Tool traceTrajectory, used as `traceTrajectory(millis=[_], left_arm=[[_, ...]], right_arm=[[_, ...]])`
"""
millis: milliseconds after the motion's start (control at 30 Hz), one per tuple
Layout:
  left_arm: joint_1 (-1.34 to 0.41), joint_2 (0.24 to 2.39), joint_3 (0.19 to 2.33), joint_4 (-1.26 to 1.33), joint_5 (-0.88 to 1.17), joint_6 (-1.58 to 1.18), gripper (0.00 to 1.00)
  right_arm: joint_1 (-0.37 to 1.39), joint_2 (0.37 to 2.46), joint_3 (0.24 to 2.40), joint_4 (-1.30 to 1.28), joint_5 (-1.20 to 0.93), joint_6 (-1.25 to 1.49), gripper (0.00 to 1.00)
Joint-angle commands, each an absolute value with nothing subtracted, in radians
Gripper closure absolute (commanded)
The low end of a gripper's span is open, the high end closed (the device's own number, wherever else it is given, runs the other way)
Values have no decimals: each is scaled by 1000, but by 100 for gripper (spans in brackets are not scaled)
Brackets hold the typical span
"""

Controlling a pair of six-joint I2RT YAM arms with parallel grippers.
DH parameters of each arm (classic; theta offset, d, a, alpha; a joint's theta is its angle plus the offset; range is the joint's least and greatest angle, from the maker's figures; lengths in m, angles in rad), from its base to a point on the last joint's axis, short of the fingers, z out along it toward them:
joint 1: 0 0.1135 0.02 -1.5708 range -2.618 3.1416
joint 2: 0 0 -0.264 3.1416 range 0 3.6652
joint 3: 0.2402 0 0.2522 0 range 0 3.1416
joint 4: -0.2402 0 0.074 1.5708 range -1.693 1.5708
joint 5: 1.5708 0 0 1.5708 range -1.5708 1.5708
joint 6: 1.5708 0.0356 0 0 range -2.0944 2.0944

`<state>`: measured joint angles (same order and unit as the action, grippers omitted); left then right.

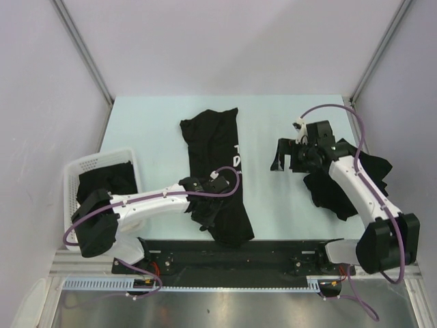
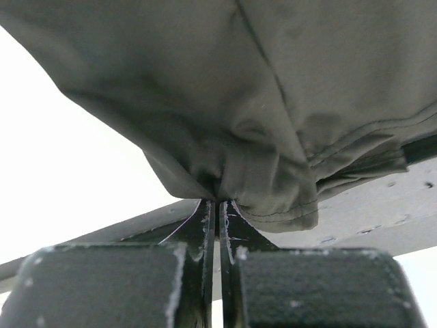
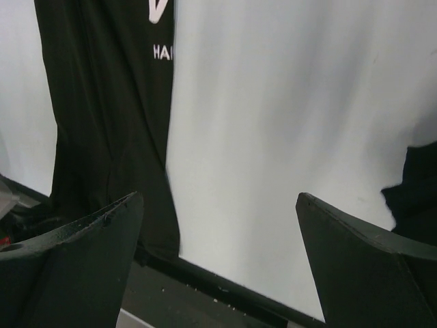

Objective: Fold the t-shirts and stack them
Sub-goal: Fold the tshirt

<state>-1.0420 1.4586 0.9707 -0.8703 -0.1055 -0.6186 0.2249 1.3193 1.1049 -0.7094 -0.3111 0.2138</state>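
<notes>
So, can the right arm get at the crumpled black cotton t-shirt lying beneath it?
Probably yes: the right hand is open and empty, and the crumpled black cotton t-shirt lies uncovered just beside it.

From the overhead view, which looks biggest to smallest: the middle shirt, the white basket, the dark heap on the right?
Largest: middle t-shirt.
Then white basket, then right-hand heap of t-shirts; both are partly hidden.
</notes>
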Motion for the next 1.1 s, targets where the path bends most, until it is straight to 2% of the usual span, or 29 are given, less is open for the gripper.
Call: traceTrajectory(millis=[0, 233, 533, 767, 900, 1067], left_arm=[[-1032, 1448, 983, -907, -117, -583, 100], [-1034, 1457, 991, -931, -109, -586, 100], [-1034, 1428, 977, -917, -107, -600, 100], [-1034, 1404, 957, -874, -87, -603, 100], [-1034, 1388, 960, -865, -87, -601, 100], [-1034, 1358, 965, -868, -87, -594, 100]], right_arm=[[236, 1198, 1028, -741, -325, 252, 0], [264, 1071, 884, -713, -361, 365, 0], [411, 917, 690, -594, -299, 535, 0], [655, 876, 583, -476, -131, 736, 0], [825, 928, 542, -396, 0, 822, 0], [942, 1003, 515, -309, 116, 902, 0]])
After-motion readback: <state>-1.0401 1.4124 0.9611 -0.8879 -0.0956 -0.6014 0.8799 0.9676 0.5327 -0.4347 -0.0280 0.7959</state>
